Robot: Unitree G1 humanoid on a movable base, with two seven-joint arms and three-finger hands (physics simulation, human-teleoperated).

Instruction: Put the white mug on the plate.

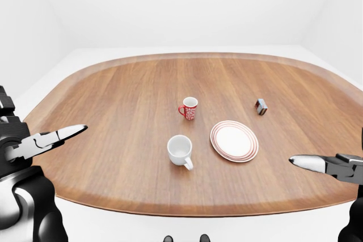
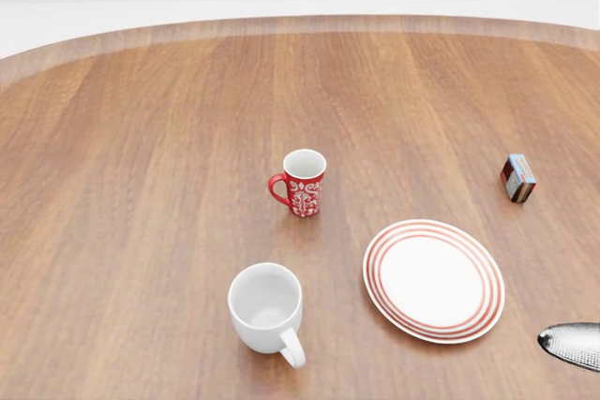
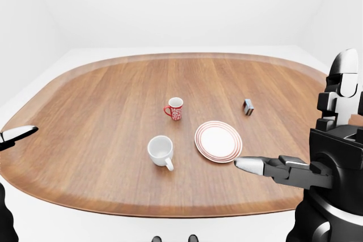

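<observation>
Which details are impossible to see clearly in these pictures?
- Small box: too small in every view to read its print.
- Right hand: in the head view only a fingertip shows, cut by the right edge.
- Left hand: absent from the head view; in the right-eye view cut by the left edge.
- Table legs: hidden under its top.
</observation>
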